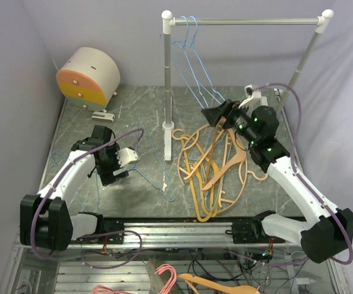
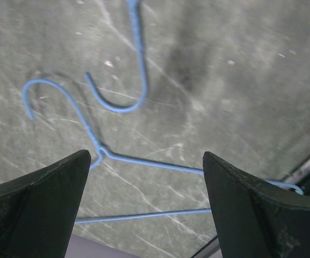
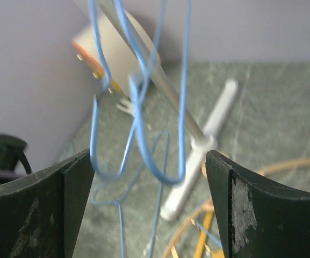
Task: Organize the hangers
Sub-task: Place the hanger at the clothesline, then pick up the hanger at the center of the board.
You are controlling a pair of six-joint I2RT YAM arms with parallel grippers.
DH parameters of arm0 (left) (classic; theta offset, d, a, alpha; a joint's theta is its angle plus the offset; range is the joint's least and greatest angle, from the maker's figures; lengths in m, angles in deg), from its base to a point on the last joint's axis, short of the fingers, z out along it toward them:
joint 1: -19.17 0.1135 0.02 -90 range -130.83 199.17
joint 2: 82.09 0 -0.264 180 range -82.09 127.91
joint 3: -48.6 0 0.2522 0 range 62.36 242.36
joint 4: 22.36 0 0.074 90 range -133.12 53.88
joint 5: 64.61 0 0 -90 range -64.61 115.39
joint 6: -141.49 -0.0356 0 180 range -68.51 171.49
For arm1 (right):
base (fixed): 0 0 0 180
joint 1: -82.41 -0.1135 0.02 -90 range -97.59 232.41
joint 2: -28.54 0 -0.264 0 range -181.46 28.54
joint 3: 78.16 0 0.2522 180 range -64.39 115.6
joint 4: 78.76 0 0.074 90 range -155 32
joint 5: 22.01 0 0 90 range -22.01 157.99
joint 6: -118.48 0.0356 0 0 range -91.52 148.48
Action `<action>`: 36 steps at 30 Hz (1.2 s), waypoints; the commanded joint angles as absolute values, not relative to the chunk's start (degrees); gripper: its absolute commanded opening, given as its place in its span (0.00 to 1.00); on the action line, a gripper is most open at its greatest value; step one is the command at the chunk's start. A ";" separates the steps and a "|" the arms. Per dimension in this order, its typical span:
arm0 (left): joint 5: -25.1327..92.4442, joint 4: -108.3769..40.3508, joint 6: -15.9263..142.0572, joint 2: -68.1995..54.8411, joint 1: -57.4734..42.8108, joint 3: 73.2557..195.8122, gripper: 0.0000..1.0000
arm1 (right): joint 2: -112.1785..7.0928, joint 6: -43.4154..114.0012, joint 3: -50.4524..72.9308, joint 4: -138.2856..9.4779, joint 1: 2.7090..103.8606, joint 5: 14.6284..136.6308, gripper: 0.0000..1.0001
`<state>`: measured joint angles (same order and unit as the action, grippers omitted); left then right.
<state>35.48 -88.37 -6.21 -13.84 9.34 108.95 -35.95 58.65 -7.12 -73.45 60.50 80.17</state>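
Two light-blue wire hangers (image 1: 191, 55) hang from the rack's rod (image 1: 243, 21). My right gripper (image 1: 215, 114) stands open just beside their lower ends. In the right wrist view its jaws are wide apart, and the blue wire loops (image 3: 165, 177) dangle between them, gripped by neither. More blue wire hangers (image 1: 155, 174) lie flat on the table at the left. My left gripper (image 1: 129, 157) hovers open over them, and a hanger's neck and shoulder wire (image 2: 155, 163) shows between its fingers (image 2: 47, 188). A tangled pile of orange and tan hangers (image 1: 216, 165) lies at centre right.
The rack's left post (image 1: 167, 79) stands mid-table on a white foot (image 1: 167, 131), and its right post (image 1: 304, 55) slants at the back right. A white round drawer box with an orange front (image 1: 89, 75) sits at the back left. Pink hangers (image 1: 164, 275) lie below the table's near edge.
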 commanded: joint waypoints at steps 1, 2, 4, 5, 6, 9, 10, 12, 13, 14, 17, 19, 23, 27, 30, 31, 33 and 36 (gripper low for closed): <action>28.90 -77.44 1.18 -8.73 10.01 114.16 0.97 | -35.36 58.04 -16.19 -71.04 60.66 80.82 0.83; 28.55 -76.84 2.58 -7.50 10.83 115.31 0.96 | -35.07 58.25 -18.25 -71.44 60.62 81.48 0.83; 29.58 -76.02 4.38 -5.57 12.91 117.00 0.96 | -34.85 58.73 -21.51 -72.27 60.58 82.42 0.83; 30.36 -75.99 4.64 -4.64 13.91 117.45 0.97 | -35.00 58.93 -22.68 -72.68 60.56 82.81 0.83; 30.64 -76.28 4.32 -3.42 14.57 117.80 0.97 | -35.35 58.97 -23.84 -73.14 60.53 83.16 0.83; 28.77 -75.61 3.36 -0.22 15.57 117.06 0.96 | -36.79 58.81 -24.83 -73.91 60.60 84.21 0.83; 28.38 -75.13 2.94 0.38 15.62 116.55 0.96 | -37.48 58.63 -24.83 -74.22 60.59 84.64 0.83; 27.48 -73.41 2.38 1.17 15.74 114.84 0.97 | -38.79 58.28 -24.72 -74.98 60.53 85.42 0.83; 27.03 -72.83 2.29 1.57 15.78 114.32 0.97 | -39.34 58.26 -24.55 -75.46 60.57 85.83 0.83; 26.81 -72.37 2.19 2.07 15.81 113.90 0.97 | -39.94 58.34 -24.53 -75.92 60.52 86.15 0.83; 26.16 -70.91 2.17 3.18 15.82 112.76 0.96 | -41.32 58.78 -24.41 -77.48 60.60 87.20 0.83; 25.69 -70.15 2.14 4.37 15.83 112.25 0.94 | -42.12 58.83 -24.40 -78.11 60.58 87.60 0.83; 24.11 -68.12 1.95 6.17 16.15 111.06 0.90 | -42.81 58.80 -24.60 -78.68 60.57 87.87 0.83; 25.26 -67.92 2.52 8.98 16.61 112.10 0.82 | -43.14 58.93 -24.93 -79.04 60.60 88.15 0.83; 26.59 -68.67 3.08 11.18 16.61 113.52 0.76 | -43.18 59.62 -25.43 -79.77 60.58 88.76 0.83; 26.95 -68.90 3.02 11.76 16.57 113.78 0.73 | -43.18 59.75 -25.68 -80.05 60.61 88.94 0.83; 27.55 -69.35 3.05 12.80 16.54 114.34 0.66 | -43.32 60.02 -25.87 -80.24 60.56 89.10 0.83; 28.47 -70.80 2.59 14.58 16.60 114.94 0.56 | -43.31 60.29 -26.16 -80.60 60.61 89.31 0.83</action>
<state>25.73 -70.64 2.95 11.10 16.10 114.72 -42.77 59.66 -25.35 -78.43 60.50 88.37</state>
